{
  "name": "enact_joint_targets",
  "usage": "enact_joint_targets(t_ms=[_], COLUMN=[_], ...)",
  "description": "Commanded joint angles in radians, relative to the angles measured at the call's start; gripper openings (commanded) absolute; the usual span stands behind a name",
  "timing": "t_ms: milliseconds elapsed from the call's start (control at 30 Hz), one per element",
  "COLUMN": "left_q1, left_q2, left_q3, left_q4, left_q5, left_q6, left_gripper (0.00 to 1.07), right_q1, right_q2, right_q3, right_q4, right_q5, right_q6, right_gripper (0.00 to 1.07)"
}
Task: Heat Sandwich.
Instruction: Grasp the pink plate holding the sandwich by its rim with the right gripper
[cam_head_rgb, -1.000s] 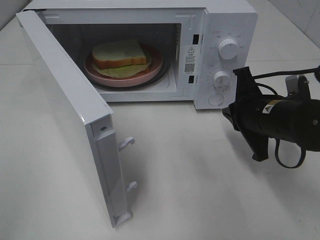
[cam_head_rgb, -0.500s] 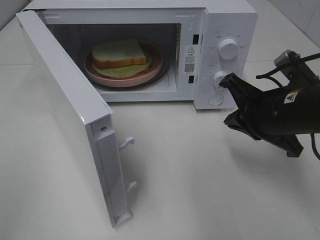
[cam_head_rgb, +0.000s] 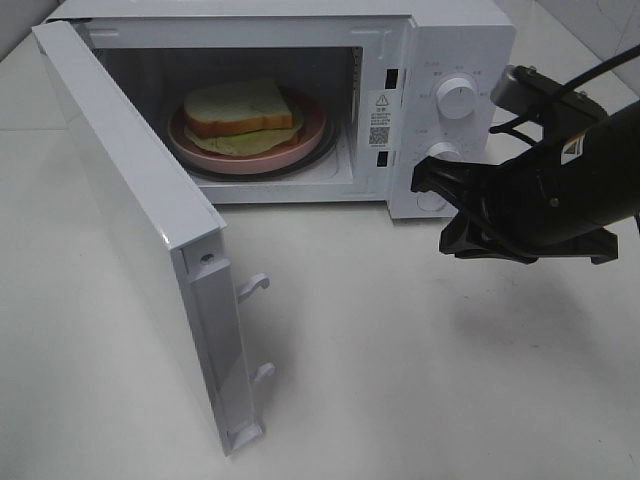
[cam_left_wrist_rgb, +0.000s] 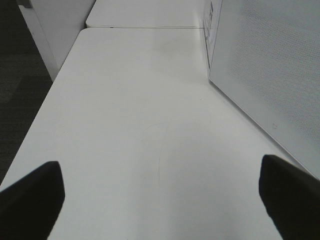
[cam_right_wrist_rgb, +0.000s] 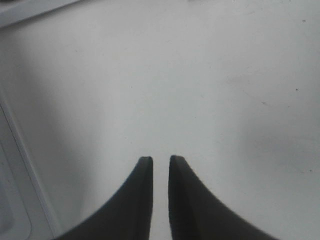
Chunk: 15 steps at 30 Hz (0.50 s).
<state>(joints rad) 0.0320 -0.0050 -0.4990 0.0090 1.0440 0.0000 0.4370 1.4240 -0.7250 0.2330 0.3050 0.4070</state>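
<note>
The sandwich (cam_head_rgb: 240, 105) of pale bread lies on a pink plate (cam_head_rgb: 312, 133) inside the white microwave (cam_head_rgb: 450, 40), whose door (cam_head_rgb: 130, 220) stands swung wide open to the left. My right gripper (cam_head_rgb: 427, 205) hovers low in front of the microwave's control panel, pointing left, under the lower knob (cam_head_rgb: 443, 154). In the right wrist view its fingers (cam_right_wrist_rgb: 160, 162) stand a narrow gap apart over bare table, holding nothing. My left gripper (cam_left_wrist_rgb: 160, 200) is wide open and empty; it does not show in the exterior view.
The open door's outer face (cam_left_wrist_rgb: 270, 75) rises beside the left gripper. An upper knob (cam_head_rgb: 457, 98) sits on the panel. White table (cam_head_rgb: 400, 360) stretches in front of the microwave; its edge (cam_left_wrist_rgb: 50, 100) drops to dark floor in the left wrist view.
My right arm has swung leftward and up toward the microwave's front, turning its gripper, and its fingers have parted slightly. The sandwich, plate and door have not moved.
</note>
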Motion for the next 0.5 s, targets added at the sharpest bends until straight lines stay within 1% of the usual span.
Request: enact_joint_targets(t_ms=[33, 67, 167, 200, 233, 367, 400, 500], left_q1=[0.002, 0.002, 0.002, 0.002, 0.002, 0.002, 0.002, 0.002], left_q2=[-0.025, -0.025, -0.025, -0.025, -0.025, -0.025, -0.025, -0.025], left_q3=[0.003, 0.003, 0.003, 0.003, 0.003, 0.003, 0.003, 0.003], left_q4=[0.002, 0.002, 0.002, 0.002, 0.002, 0.002, 0.002, 0.002], left_q5=[-0.009, -0.009, -0.009, -0.009, -0.009, -0.009, -0.009, -0.009], left_q6=[0.0, 0.0, 0.0, 0.0, 0.0, 0.0, 0.0, 0.0], left_gripper=[1.0, 1.0, 1.0, 1.0, 1.0, 1.0, 1.0, 1.0], right_q1=[-0.008, -0.008, -0.008, -0.008, -0.008, -0.008, -0.008, -0.008], right_q2=[-0.012, -0.012, -0.012, -0.012, -0.012, -0.012, -0.012, -0.012], right_q3=[-0.041, -0.041, -0.085, -0.085, -0.101, -0.118, -0.126, -0.129], right_q4=[-0.042, -0.042, -0.078, -0.078, -0.102, -0.138, -0.164, -0.201], right_q5=[0.086, 0.086, 0.158, 0.158, 0.189, 0.224, 0.237, 0.234], right_q6=[-0.105, -0.105, -0.241, -0.241, -0.332, -0.449, -0.544, -0.686], right_gripper=[0.17, 0.17, 0.17, 0.17, 0.18, 0.18, 0.18, 0.18])
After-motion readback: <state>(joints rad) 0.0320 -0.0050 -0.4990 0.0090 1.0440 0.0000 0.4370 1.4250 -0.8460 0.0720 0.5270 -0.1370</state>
